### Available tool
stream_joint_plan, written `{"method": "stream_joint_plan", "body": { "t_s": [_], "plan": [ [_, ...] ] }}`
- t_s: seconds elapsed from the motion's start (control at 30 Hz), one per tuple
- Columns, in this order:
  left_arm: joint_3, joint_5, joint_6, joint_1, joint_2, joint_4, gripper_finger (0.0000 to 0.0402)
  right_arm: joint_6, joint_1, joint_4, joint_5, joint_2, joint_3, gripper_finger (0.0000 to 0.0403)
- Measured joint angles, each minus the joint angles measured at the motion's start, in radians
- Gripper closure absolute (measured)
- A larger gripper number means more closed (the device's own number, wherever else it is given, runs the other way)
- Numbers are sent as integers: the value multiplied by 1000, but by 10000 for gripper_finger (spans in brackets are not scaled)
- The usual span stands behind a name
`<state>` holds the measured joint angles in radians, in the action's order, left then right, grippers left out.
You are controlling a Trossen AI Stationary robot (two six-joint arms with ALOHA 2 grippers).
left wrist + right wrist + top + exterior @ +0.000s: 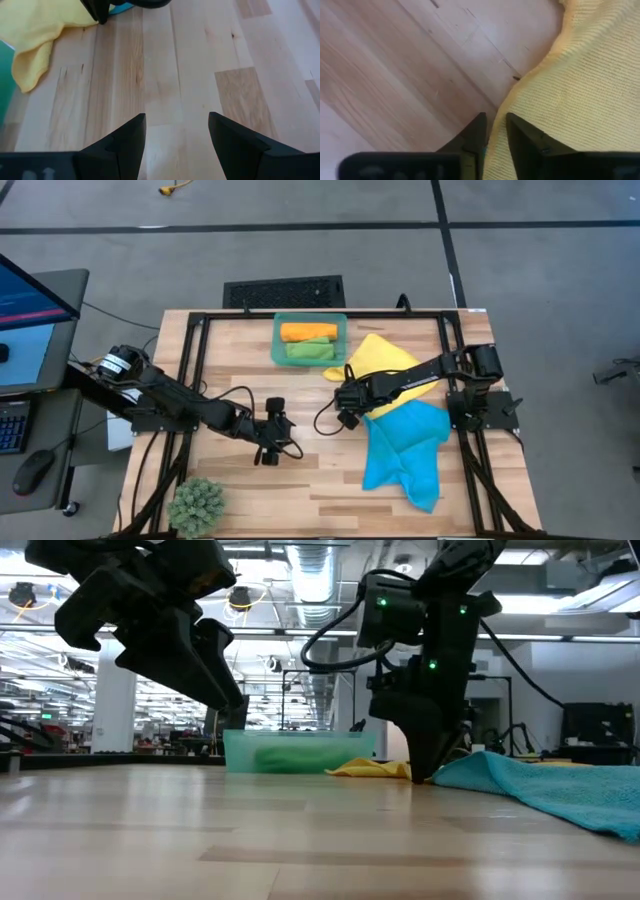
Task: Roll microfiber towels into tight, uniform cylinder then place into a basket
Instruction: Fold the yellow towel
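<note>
The yellow towel [385, 360] lies spread on the table right of the basket [277, 340], which holds an orange roll [308, 332] and a green roll [310, 351]. The blue towel [405, 452] lies crumpled at the near right. My right gripper [347, 418] points down at the yellow towel's left edge, its fingers nearly together on it. My left gripper [271, 448] hangs open above bare wood at the table's middle, clear of every cloth. My right gripper has the yellow towel's left edge [496, 125] in the narrow gap between its two fingers, one finger [525, 137] over the cloth and the other on the wood side. The fingers come from above, pointing down. The towel lies flat and slack on the table.
A spiky green plant ball [197, 505] sits at the near left corner. Bare wood lies between the two grippers and along the near edge. A dark frame [190, 340] borders the table; a desk with a monitor stands off its left side.
</note>
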<state>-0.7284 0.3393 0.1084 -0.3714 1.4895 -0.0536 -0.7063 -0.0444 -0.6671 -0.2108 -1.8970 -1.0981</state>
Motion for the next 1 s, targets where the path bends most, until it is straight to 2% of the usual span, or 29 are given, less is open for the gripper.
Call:
{"method": "stream_joint_plan", "body": {
  "t_s": [0.1,0.17,0.37,0.63,0.73,1.0],
  "plan": [
    [0,0,-13,0,0,0,193,27,0,-13,-9,-1,1,374],
    [0,1,-18,0,0,0,193,57,-1,-28,-36,-1,3,392],
    [0,43,-19,9,0,7,193,85,-15,-168,-63,14,-45,396],
    [0,50,-12,55,1,57,193,87,-108,-308,-109,39,-195,398],
    [0,51,-37,70,1,75,193,77,-150,-374,-123,39,-247,398],
    [0,62,-159,102,1,149,193,68,-241,-406,-166,41,-372,399]
  ]
}}
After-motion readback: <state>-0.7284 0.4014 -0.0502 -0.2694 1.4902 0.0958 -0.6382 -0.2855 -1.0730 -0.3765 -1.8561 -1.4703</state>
